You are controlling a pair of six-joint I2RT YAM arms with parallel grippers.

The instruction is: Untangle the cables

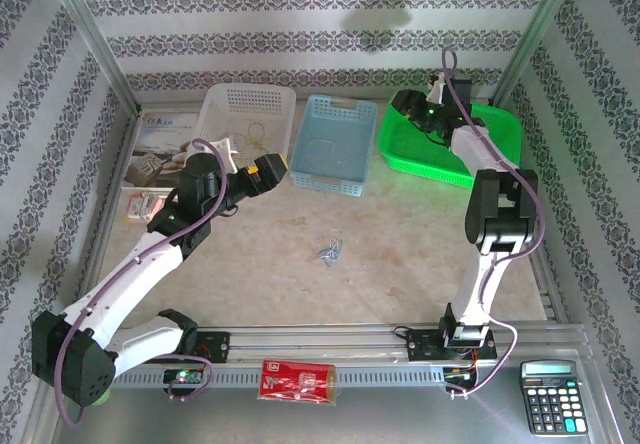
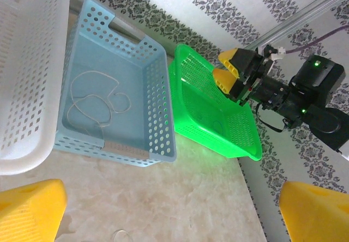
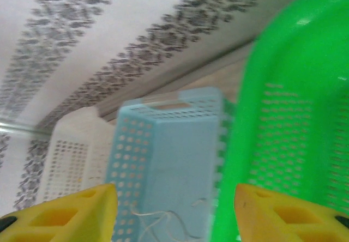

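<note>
At table [image 1: 400, 264] centre, cables [image 1: 329, 251] blur into one clump.

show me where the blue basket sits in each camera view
top external: blue basket at the back, centre
left wrist: blue basket upper left, white cord inside
right wrist: blue basket bottom centre
shared landmark: green basket next to it

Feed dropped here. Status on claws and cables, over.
Left claw open near white basket. Right claw open above green basket. Tangled cables loose mid-table, untouched; white cord in blue basket. Nothing blocking.
</note>
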